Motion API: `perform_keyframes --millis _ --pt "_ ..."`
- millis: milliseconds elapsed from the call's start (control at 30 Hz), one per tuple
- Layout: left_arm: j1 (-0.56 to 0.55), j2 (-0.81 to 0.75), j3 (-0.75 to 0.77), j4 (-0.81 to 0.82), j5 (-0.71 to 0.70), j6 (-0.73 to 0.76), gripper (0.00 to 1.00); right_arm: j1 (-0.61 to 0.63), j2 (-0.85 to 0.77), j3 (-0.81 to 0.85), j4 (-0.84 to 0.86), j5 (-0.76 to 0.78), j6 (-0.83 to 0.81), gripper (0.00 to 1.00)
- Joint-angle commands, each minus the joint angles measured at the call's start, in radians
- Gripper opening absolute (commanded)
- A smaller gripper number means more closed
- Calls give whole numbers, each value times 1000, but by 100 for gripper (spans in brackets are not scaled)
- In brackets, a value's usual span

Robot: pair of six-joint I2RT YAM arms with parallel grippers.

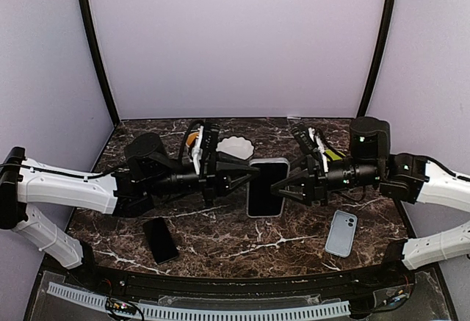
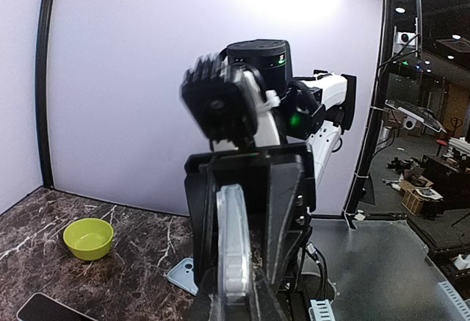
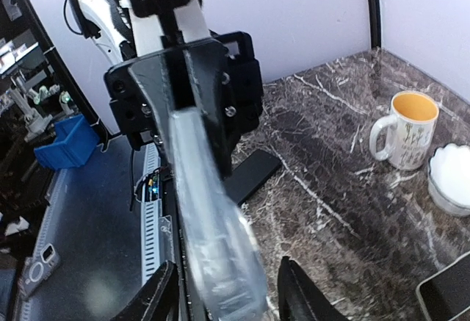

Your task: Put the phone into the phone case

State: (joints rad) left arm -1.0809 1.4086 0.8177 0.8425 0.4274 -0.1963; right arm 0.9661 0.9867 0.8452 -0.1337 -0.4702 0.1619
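1. The clear plastic phone case [image 1: 266, 187] is up in the air over the middle of the dark marble worktop [image 1: 242, 246]. It stands upright, and its flat side faces the top camera.
2. The left end effector [image 1: 252, 176] is closed on the left side of the case. In the left wrist view, the thin edge of the case sits tight between the two black fingers [image 2: 285, 218].
3. The right end effector [image 1: 277, 189] is at the right side of the case, and its jaws stand apart. In the right wrist view the case looks blurry. One finger shows on each side of it with a little gap, so this one is not pinching the case.
4. The flat black phone [image 1: 160, 239] lies on the worktop near the front, on the left arm's side. It is well apart from the case.
5. A pale blue phone-shaped thing with a camera patch [image 1: 341, 233] lies flat under the right arm. It could be a phone or a case, and the pictures do not show which.
6. A white wavy-edged bowl [image 1: 236, 146] sits behind the case. A white mug with a yellow inside [image 3: 407, 139] stands beside that bowl.
7. A small green bowl [image 2: 88, 238] also sits on the worktop.
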Motion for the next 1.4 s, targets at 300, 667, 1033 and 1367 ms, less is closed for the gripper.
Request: perform_keyframes --millis 300,667,1033,1367 --pt "-4 -54 24 4 31 2 42 -9 -51 24 112 -30 13 0" --pt "-6 59 49 -88 171 -13 41 -10 -69 120 76 -32 -33 0" --pt "-6 51 29 -71 131 -15 7 -15 -70 105 21 54 -30 0" --pt "5 -54 -8 -206 -199 26 89 -154 95 43 -168 115 133 0"
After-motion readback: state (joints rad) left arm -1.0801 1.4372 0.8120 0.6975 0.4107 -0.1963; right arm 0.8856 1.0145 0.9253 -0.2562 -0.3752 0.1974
